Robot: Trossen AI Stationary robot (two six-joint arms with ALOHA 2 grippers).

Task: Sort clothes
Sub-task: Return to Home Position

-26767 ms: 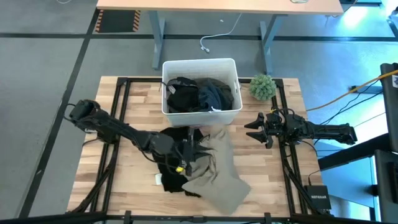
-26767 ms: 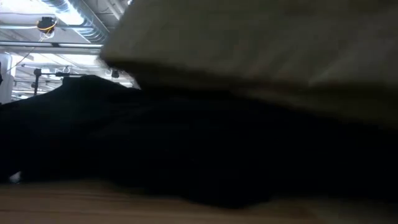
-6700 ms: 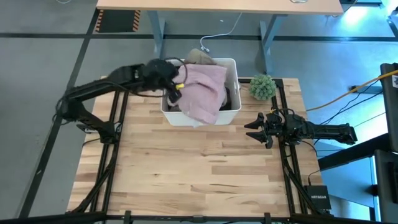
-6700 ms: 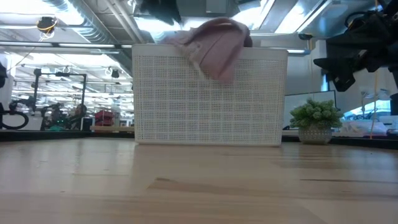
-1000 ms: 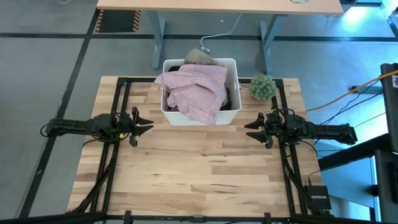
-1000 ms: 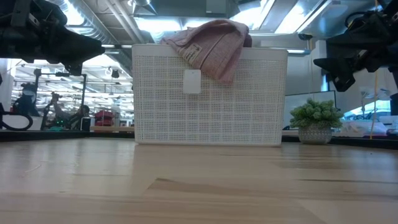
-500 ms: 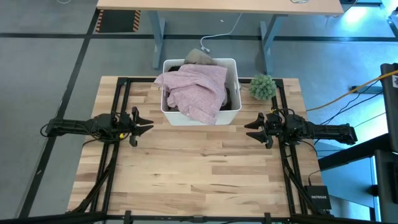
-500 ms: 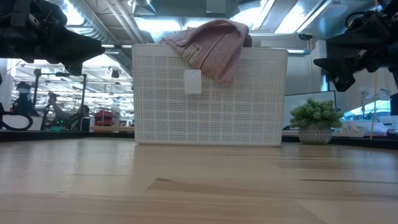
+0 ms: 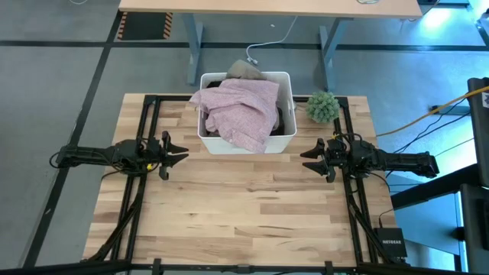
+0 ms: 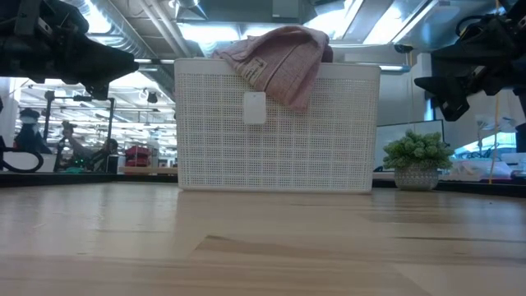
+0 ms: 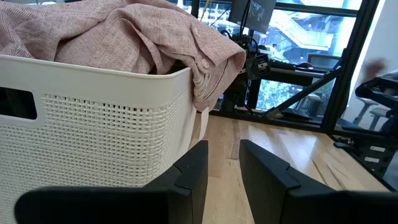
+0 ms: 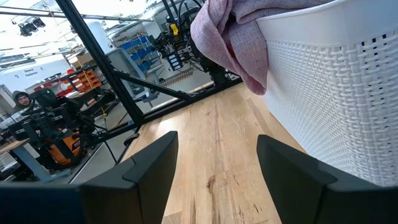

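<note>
A mottled pink garment lies heaped on top of the white bin at the table's far middle; a fold hangs over the bin's near rim, as the left wrist view and right wrist view also show. A khaki-beige garment pokes over the far rim. A dark garment shows inside at the right. My left gripper hovers open and empty at the table's left. My right gripper hovers open and empty at the right.
A small green fuzzy plant stands right of the bin, near my right gripper. Black frame rails run along the table's left and right sides. The bare wooden tabletop stretches in front of the bin.
</note>
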